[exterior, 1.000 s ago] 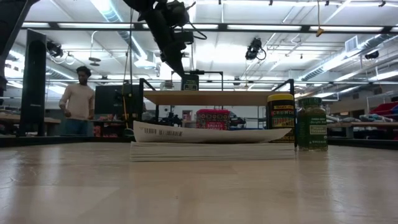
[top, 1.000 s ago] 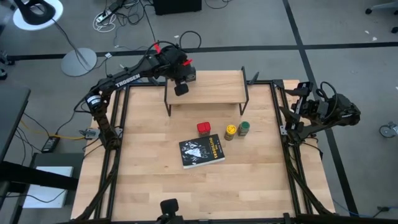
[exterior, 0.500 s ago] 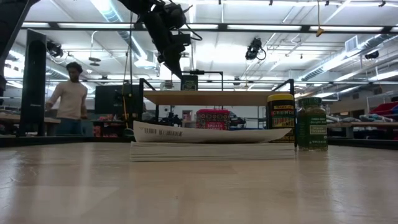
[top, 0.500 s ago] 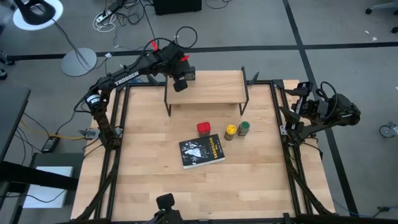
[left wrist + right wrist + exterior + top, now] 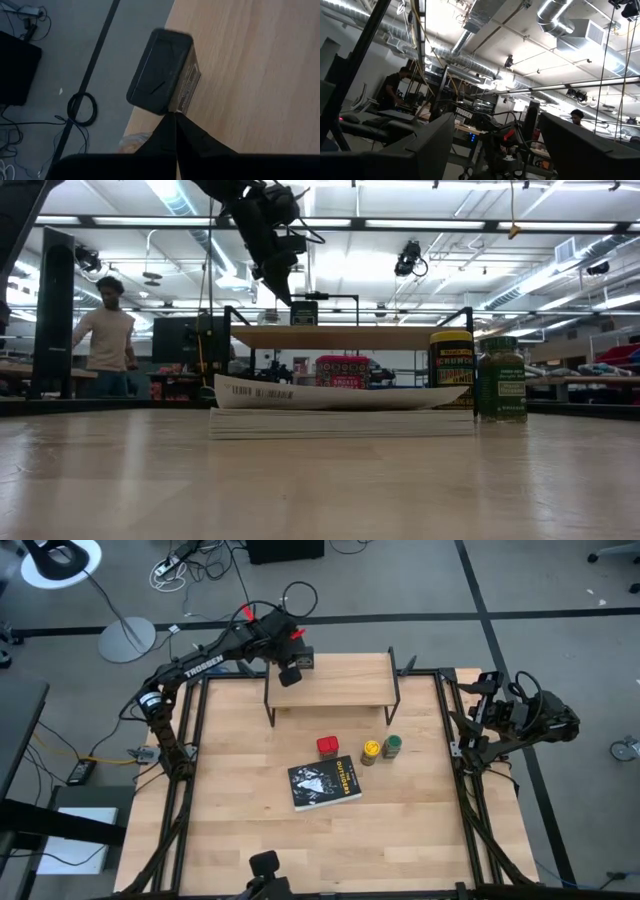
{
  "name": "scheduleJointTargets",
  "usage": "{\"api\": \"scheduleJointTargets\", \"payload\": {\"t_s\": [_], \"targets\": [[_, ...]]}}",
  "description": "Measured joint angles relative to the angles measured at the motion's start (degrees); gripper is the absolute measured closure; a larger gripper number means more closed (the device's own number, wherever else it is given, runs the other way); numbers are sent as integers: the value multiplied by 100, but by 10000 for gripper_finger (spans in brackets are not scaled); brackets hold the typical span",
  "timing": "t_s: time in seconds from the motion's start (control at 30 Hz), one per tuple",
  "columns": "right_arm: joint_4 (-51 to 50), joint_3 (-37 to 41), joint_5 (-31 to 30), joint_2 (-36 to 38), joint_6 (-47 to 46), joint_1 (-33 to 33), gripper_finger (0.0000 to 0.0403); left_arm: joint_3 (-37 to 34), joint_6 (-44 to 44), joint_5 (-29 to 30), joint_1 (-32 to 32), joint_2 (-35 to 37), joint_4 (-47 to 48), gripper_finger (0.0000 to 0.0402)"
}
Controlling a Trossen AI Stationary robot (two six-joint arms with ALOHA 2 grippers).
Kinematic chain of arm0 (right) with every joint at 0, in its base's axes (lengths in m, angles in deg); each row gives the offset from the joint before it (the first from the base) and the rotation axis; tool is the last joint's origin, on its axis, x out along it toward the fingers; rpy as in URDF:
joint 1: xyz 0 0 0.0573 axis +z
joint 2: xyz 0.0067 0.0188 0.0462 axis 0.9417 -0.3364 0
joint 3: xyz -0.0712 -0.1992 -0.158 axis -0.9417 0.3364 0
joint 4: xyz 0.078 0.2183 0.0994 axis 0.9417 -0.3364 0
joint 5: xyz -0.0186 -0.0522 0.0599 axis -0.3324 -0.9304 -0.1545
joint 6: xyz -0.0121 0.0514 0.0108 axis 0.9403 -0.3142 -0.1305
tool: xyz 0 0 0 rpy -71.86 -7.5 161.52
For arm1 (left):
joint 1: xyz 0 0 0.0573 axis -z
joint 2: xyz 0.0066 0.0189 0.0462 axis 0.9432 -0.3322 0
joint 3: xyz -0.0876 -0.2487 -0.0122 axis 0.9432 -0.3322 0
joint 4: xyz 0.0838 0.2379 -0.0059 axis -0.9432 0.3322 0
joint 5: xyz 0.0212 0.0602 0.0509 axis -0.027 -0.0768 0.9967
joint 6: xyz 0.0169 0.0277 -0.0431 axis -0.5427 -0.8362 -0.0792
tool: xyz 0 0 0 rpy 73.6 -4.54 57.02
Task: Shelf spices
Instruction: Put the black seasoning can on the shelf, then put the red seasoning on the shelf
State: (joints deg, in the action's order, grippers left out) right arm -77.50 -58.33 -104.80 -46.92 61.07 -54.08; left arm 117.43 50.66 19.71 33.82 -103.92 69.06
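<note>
— Where is your left claw, and how are its fingers standing?

— I am holding my left gripper (image 5: 290,675) above the far left corner of the shelf (image 5: 345,690), its two dark fingers (image 5: 167,131) pressed together on nothing. Just beyond their tips a dark green-black tin (image 5: 161,72), rectangular with rounded corners and a pale label on its side, is standing on the smooth light-wood plank right at the edge.

— And the rest of the spices?

— They are sitting on the grained wooden tabletop (image 5: 240,780) in front of the shelf's thin black metal legs: a boxy red tin (image 5: 327,746), then a yellow-topped jar (image 5: 370,751) and a green-topped jar (image 5: 392,747), both round, close beside each other. A flat black book (image 5: 324,784) is lying just in front of them.

— Your right arm?

— I am resting my right gripper (image 5: 492,712) off the table's right edge, fingers spread wide and empty. A person (image 5: 103,340) in a pale top is standing in the room beyond.
</note>
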Motion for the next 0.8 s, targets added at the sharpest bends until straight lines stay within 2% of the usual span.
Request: {"api": "scheduleJointTargets", "payload": {"t_s": [0.3, 0.47, 0.57, 0.7, 0.8], "targets": [[-2, 0, -2, 2, -16, -2, 110, 650, -13, -294, 73, 193, 286, 401], [-58, 0, -2, 0, -54, 1, 110, 694, 2, -426, 122, 918, 185, 401], [-123, 0, -3, 0, -79, 1, 110, 658, 8, -1000, 35, 1536, -24, 401], [-155, 0, -2, 2, -119, 1, 110, 37, 115, -1327, -71, 2550, -642, 401], [-159, 0, -2, 2, -125, 1, 110, -880, 269, -1366, -77, 3370, -1127, 401]]}}
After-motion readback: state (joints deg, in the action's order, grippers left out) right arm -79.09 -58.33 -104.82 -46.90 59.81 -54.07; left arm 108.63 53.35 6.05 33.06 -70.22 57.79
